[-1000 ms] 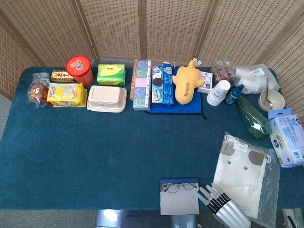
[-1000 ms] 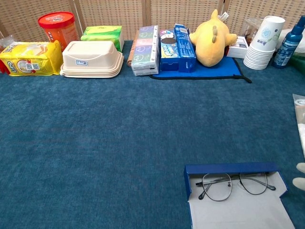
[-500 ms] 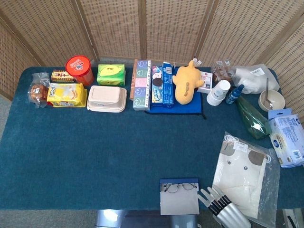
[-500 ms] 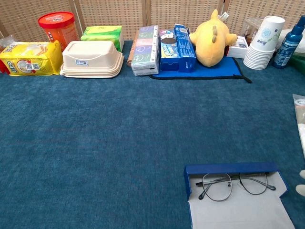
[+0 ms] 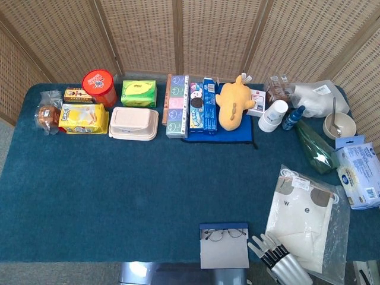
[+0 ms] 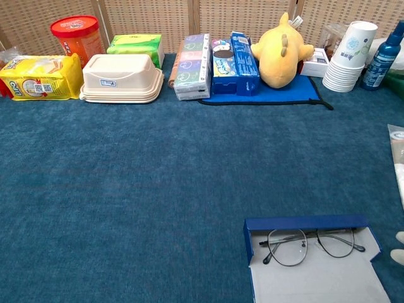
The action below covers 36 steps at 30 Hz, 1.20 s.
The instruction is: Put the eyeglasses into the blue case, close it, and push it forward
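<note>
- Your eyeglasses point(image 6: 308, 245) lie inside the blue case point(image 6: 303, 223), which sits open at the near edge of the tabletop point(image 5: 148, 178); its pale flap point(image 5: 224, 252) is folded toward you.
- Your right hand point(image 5: 274, 253) hovers just beside the case on its right, fingers apart and pointing up-left, holding nothing. In the chest view only its pale fingertips point(image 6: 399, 247) show at the right edge.
- Your left hand shows in neither view.
- Directly right of your right hand lies a clear bag with a folded white garment point(image 5: 304, 219); the hand overlaps its near-left corner in the head view, though you cannot tell whether they touch.
- Ahead of the case the blue cloth runs bare up to the far row of goods.
- In that row, straight ahead of the case, a yellow plush toy point(image 5: 233, 104) lies on a blue mat point(image 5: 219, 133), with a blue snack box point(image 5: 202, 107) and a tall pastel box point(image 5: 177, 105) just to its left.
- Further left stand a cream lunch box point(image 5: 134, 123), a green packet point(image 5: 139, 93), a red tub point(image 5: 99, 86) and a yellow packet point(image 5: 84, 118).
- To the far right stand a stack of paper cups point(image 5: 273, 115), a blue bottle point(image 5: 293, 117), a bowl with a spoon point(image 5: 339, 124) and a pack of wipes point(image 5: 361, 175).
</note>
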Motion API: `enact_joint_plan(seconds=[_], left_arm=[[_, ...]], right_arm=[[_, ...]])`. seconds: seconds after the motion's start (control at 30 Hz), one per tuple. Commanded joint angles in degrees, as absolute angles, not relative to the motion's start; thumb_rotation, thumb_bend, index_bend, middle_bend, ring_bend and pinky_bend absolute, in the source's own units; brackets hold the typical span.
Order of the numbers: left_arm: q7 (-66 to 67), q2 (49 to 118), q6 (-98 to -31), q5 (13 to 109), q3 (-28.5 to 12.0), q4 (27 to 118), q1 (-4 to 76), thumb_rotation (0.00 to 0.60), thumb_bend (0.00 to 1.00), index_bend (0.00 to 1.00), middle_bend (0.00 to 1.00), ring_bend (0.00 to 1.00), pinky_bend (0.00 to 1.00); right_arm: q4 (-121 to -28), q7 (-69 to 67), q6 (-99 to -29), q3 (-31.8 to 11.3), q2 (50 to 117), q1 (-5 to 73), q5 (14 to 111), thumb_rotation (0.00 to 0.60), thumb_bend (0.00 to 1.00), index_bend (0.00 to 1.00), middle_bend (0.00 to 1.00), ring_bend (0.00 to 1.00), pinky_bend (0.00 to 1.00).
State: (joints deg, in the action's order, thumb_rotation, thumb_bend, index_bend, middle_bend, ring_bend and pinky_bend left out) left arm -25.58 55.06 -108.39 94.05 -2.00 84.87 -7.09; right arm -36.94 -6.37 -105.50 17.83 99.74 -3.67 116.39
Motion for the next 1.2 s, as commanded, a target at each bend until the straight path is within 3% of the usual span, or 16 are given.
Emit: enact_joint_plan(seconds=[0.03, 1.2], left_arm=[[-25.68, 55.00, -108.75, 94.31, -2.03, 84.85, -7.22, 0.549, 0.21, 0.07, 0.11, 0.04, 0.05], [-24.70, 54.46, -106.96, 93.95, -0.50, 84.11, -8.52, 0.547, 0.21, 0.05, 0.09, 0.02, 0.03]], right_arm=[[-34.77, -7.99, -106.46, 17.86, 100.96, -4.50, 115.82, 0.600, 0.24, 0.00, 0.00, 0.00, 0.08], [-23.31, -18.39, -108.57, 17.18, 109.69, -6.09, 111.98, 0.600, 0.22, 0.00, 0.00, 0.00, 0.07]])
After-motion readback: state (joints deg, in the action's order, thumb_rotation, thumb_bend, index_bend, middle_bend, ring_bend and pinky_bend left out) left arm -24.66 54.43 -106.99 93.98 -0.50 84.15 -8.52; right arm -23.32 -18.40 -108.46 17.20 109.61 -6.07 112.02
